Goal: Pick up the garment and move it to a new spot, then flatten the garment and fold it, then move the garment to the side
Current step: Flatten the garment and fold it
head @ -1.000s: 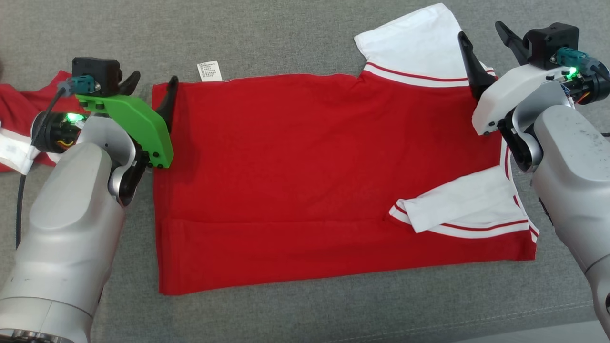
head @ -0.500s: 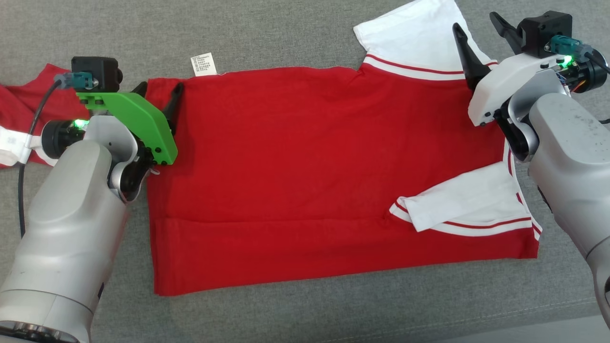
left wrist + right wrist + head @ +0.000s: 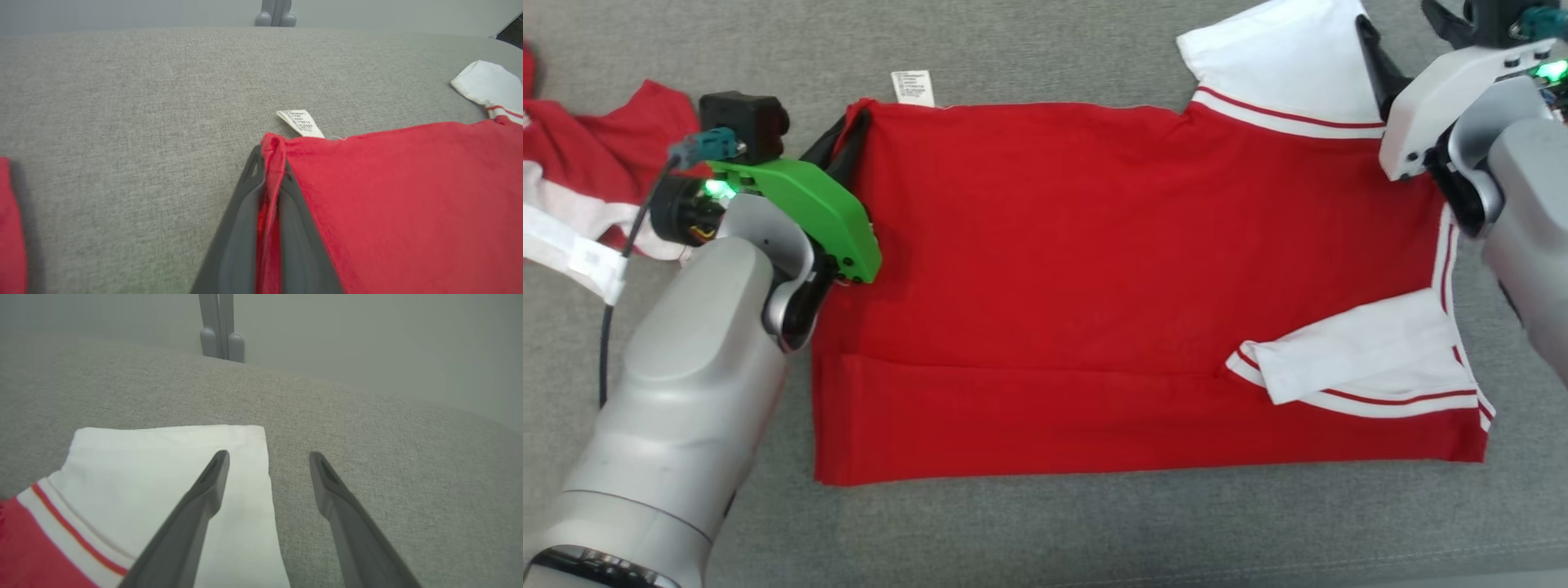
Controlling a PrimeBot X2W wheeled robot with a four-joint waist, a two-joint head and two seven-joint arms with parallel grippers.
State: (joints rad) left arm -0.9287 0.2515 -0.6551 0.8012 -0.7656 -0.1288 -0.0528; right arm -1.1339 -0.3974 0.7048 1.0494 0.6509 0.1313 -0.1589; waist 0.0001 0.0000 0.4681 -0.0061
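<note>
Find the red garment (image 3: 1094, 286) spread flat across the grey table (image 3: 1045, 539), with the near sleeve (image 3: 1356, 351), white, folded in over its near right corner and the far sleeve (image 3: 1282, 57), also white, jutting out past the far right edge. Note the left hand (image 3: 854, 122) clamped on the garment's far left corner, just beside the care label (image 3: 913, 87), with a ridge of red cloth pinched between the dark fingers (image 3: 241, 212) in the left wrist view. Note the right hand (image 3: 1405, 33) spread wide and holding nothing, one finger over the far sleeve and the other over bare table just past the sleeve's edge. Probably midway through the fold, with the far edge about to be taken at both ends. Bring the right hand down astride the sleeve's edge and close firmly on the cloth before lifting anything. Then raise both ends together and level, keeping the far edge taut but not stretched, and carry it evenly toward the near edge. Avoid pulling with the left hand alone, likely to drag the body askew and spill the near sleeve. Keep clear of the second red garment (image 3: 588, 163) lying on the table to the left.
</note>
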